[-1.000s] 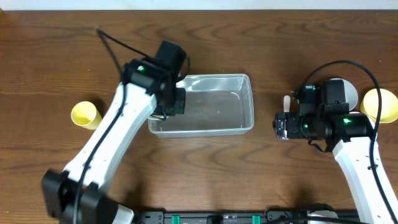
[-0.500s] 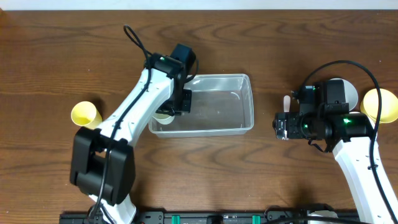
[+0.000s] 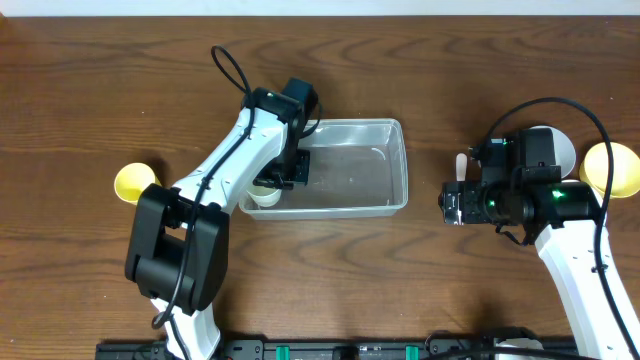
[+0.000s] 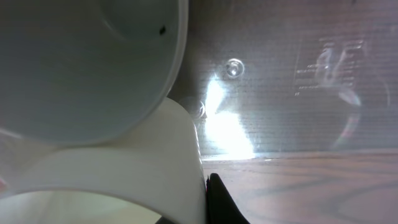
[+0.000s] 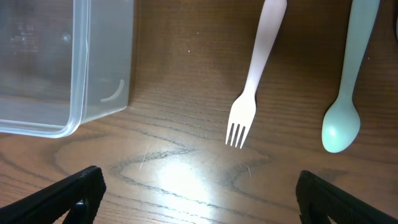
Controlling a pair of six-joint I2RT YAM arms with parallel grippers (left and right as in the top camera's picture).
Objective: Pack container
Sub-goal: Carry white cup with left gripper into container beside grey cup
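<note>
The container (image 3: 390, 165) is a clear rectangular tub in the middle of the table; it also shows in the right wrist view (image 5: 74, 68). My left gripper (image 3: 286, 168) reaches into its left end and is shut on a white cup (image 3: 265, 193). In the left wrist view the cup (image 4: 124, 162) fills the lower left, with one black finger (image 4: 214, 200) against its side and a pale bowl-like shape (image 4: 81, 62) above it. My right gripper (image 3: 447, 205) is open and empty, low over the table right of the container (image 5: 199, 199).
A pink fork (image 5: 252, 93) and a pale green spoon (image 5: 345, 112) lie ahead of the right gripper. A white bowl (image 3: 562, 148) and a yellow cup (image 3: 613, 168) stand at the far right. Another yellow cup (image 3: 133, 182) stands at the left.
My left arm has shifted a little to the right over the container's left end, and the white cup now shows in the near-left corner. The right arm has not moved.
</note>
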